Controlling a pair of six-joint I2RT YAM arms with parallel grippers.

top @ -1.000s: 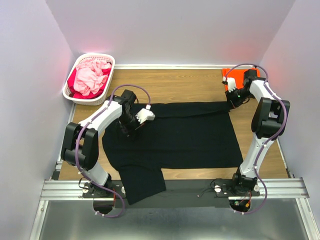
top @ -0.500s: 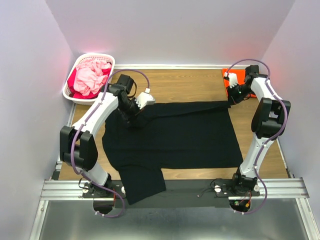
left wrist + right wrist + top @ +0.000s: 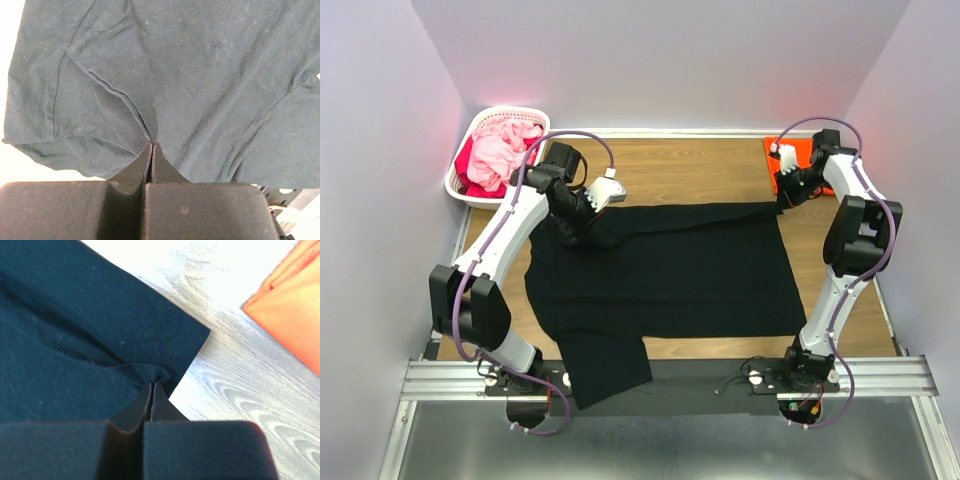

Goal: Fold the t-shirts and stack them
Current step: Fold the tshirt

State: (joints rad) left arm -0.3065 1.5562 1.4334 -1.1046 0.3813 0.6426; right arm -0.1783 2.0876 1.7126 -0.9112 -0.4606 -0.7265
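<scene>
Where the view is blocked: the left wrist and its camera cover the far-left corner of the black t-shirt (image 3: 670, 270) from above; which part of the shirt is gripped there I cannot tell.
Cut off: the orange t-shirt (image 3: 295, 305) is mostly behind the right forearm in the top view, and only one corner enters the right wrist view.
Hard to make out: the pink and red laundry (image 3: 498, 155) in the white lattice basket (image 3: 538, 155) is a heap, no single garment readable.
Left arm: elbow low at the near-left, forearm stretched to the far side, wrist turned inward.
Left end effector (image 3: 151, 146): fingers pressed together, pinching a raised ridge of black cloth.
Right arm: elbow high at the right side, forearm reaching far, wrist bent down and inward.
Right end effector (image 3: 151, 385): pressed together on a small bunch of cloth just inside the shirt's hemmed far-right corner.
Black t-shirt: spread on the wooden desk (image 3: 690, 170), one part hanging over the near edge.
Orange t-shirt: folded at the far-right corner, near the black hem but apart from it.
</scene>
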